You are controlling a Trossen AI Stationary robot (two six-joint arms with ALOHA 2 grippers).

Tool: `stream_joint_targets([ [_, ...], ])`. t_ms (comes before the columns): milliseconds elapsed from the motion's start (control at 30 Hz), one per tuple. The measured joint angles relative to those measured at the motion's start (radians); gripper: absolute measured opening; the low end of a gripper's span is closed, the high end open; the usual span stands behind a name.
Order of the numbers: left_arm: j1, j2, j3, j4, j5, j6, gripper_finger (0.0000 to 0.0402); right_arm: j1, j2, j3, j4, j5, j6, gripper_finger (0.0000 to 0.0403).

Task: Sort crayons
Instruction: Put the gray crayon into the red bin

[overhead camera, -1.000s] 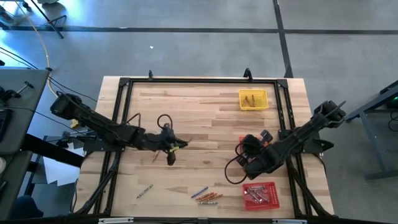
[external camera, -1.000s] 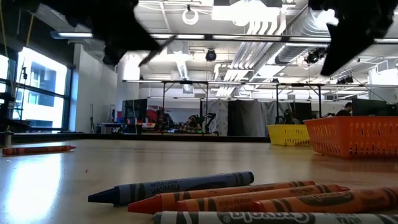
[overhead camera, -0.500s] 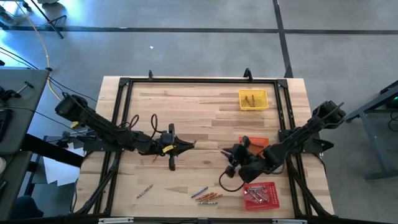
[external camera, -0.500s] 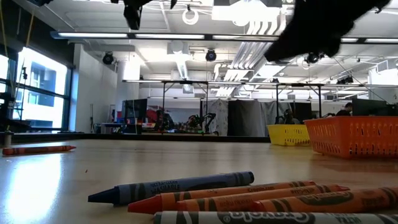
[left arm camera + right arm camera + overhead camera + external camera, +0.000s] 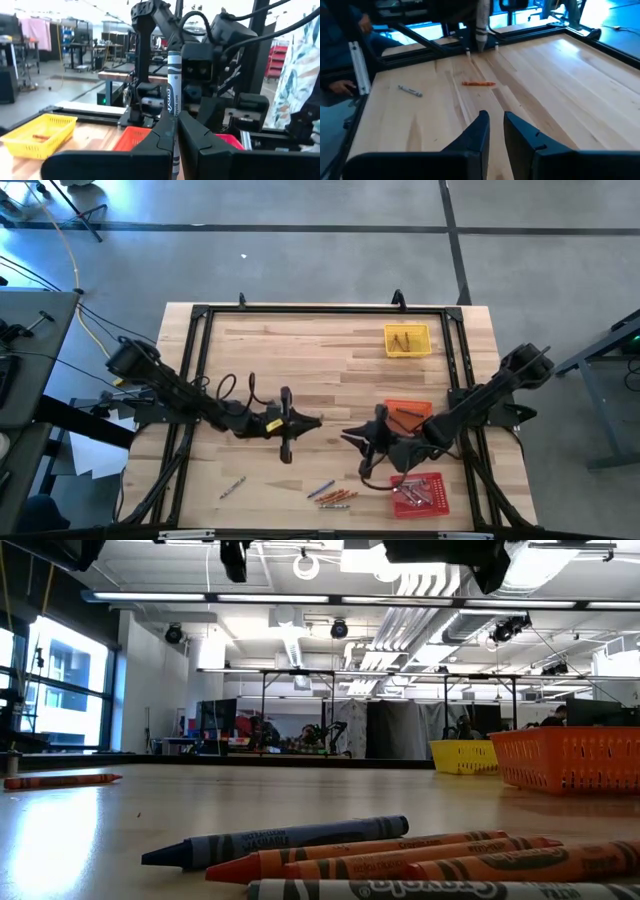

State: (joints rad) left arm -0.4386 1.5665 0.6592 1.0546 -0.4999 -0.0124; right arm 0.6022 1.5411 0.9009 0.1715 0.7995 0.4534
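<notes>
Fingers: we are seeing the left gripper (image 5: 175, 127) pinching a grey crayon (image 5: 173, 97) upright between pressed-together tips, and the right gripper (image 5: 493, 125) holding its fingers a little apart with nothing between them.
Table: we are looking down on a pale wooden table (image 5: 330, 355) inside a black frame, with both arms reaching toward its middle.
Left arm: we are finding its gripper (image 5: 315, 421) above the middle of the table, pointing toward the right arm.
Right arm: we are finding its gripper (image 5: 348, 437) just beside the left one, facing it, hanging above bare wood.
Trays: we are counting a yellow tray (image 5: 407, 340) at the far right of the table, an orange tray (image 5: 408, 410) partly under the right arm, and a red tray (image 5: 418, 493) at the near right edge holding several crayons.
Crayon cluster: we are seeing a blue crayon (image 5: 280, 839) and several orange crayons (image 5: 400, 855) lying side by side near the front edge (image 5: 333, 495), just left of the red tray.
Loose crayons: we are noting one grey crayon lying alone at the near left (image 5: 233, 486), and an orange one (image 5: 478, 83) lying on the wood under the left arm.
</notes>
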Motion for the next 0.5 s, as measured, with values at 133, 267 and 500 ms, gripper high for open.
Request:
stream_joint_targets([
  [133,-0.013,0.025,0.033,-0.002,0.001,0.051,0.0000,-0.007,0.051,0.000,0.068,0.001,-0.007,0.0051],
  [267,-0.031,0.038,0.059,0.001,0.002,0.089,0.0000,-0.007,0.095,0.000,0.153,-0.022,-0.042,0.0051],
  [500,-0.054,0.039,0.079,-0.003,0.008,0.129,0.0000,-0.007,0.112,0.000,0.208,-0.022,-0.081,0.0051],
])
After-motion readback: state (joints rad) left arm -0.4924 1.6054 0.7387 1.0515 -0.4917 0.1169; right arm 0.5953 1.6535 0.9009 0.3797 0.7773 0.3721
